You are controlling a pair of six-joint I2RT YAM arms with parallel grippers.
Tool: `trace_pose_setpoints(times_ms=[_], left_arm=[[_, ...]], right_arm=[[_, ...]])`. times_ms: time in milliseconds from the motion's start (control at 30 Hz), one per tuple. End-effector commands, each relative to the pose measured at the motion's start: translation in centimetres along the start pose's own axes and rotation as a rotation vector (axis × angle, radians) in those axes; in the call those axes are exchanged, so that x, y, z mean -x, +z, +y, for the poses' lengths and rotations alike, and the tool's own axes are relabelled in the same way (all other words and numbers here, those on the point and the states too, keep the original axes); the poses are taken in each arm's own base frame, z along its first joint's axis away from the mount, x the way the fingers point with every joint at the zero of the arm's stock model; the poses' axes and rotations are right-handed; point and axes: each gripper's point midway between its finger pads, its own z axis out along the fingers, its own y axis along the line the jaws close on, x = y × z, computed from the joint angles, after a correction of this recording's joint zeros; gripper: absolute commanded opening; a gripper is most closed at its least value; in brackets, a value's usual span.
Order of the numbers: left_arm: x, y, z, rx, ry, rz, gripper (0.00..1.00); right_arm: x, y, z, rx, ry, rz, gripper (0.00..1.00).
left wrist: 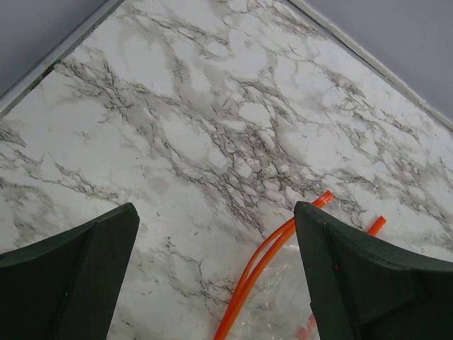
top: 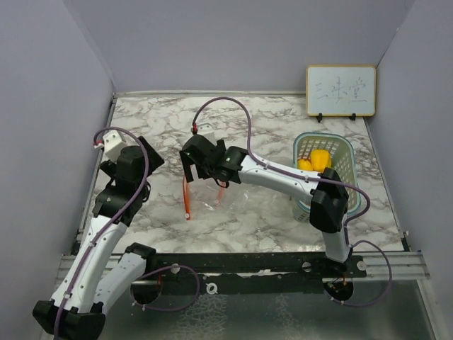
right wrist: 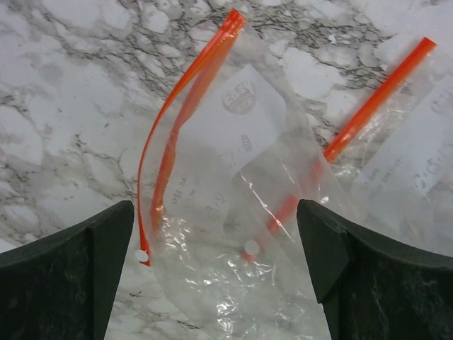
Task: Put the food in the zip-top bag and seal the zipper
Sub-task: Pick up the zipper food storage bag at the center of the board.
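A clear zip-top bag (top: 212, 203) with an orange zipper (top: 187, 198) lies flat on the marble table, left of centre. In the right wrist view the bag (right wrist: 233, 234) is below my open, empty right gripper (right wrist: 216, 219), its zipper (right wrist: 166, 142) partly parted. My right gripper (top: 198, 172) hovers over the bag's far edge. My left gripper (top: 147, 157) is open and empty, left of the bag; its view shows the zipper end (left wrist: 262, 269) between its fingers. The food, yellow and orange fruits (top: 315, 161), lies in the basket.
A teal mesh basket (top: 347, 164) stands at the right side of the table. A small whiteboard (top: 340, 91) leans on the back wall. A second orange strip (right wrist: 375, 99) runs under clear plastic right of the bag's mouth. Grey walls enclose the table.
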Motion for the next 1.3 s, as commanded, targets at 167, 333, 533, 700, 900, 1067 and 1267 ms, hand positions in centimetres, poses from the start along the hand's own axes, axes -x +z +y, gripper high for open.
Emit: trace_pose_setpoints(times_ms=[167,333,533,700,900,1067,1267], left_arm=[[1.0,-0.7,0.8,0.003,-0.043,-0.06,0.94],[0.9,-0.9,0.6,-0.023,-0.049,-0.063,0.94],[1.1,-1.2,0.2,-0.057,-0.061,-0.076,0.93],[1.2,-1.3,-0.1,-0.083,-0.066,-0.081,0.93],[0.5,-1.7,-1.8,-0.185,-0.066,-0.045,0.87],[-1.4,-3.4,-5.8,-0.446,-0.102,0.038,0.86],[-1.4,-8.6,-11.1,-0.825,-0.252,0.132,0.85]], right_arm=[[-2.2,0.2,-7.5,-0.366,-0.164,0.005,0.99],[-4.9,0.7,-9.5,-0.416,-0.215,0.06,0.99],[-6.4,0.3,-11.7,-0.428,-0.207,0.066,0.31],[-5.2,-1.9,-12.7,-0.423,-0.182,0.009,0.02],[-0.7,-7.9,-11.2,-0.167,-0.147,-0.225,0.02],[1.4,-13.2,-9.9,0.059,-0.137,-0.405,0.02],[1.6,-17.4,-9.4,0.221,-0.18,-0.533,0.02]])
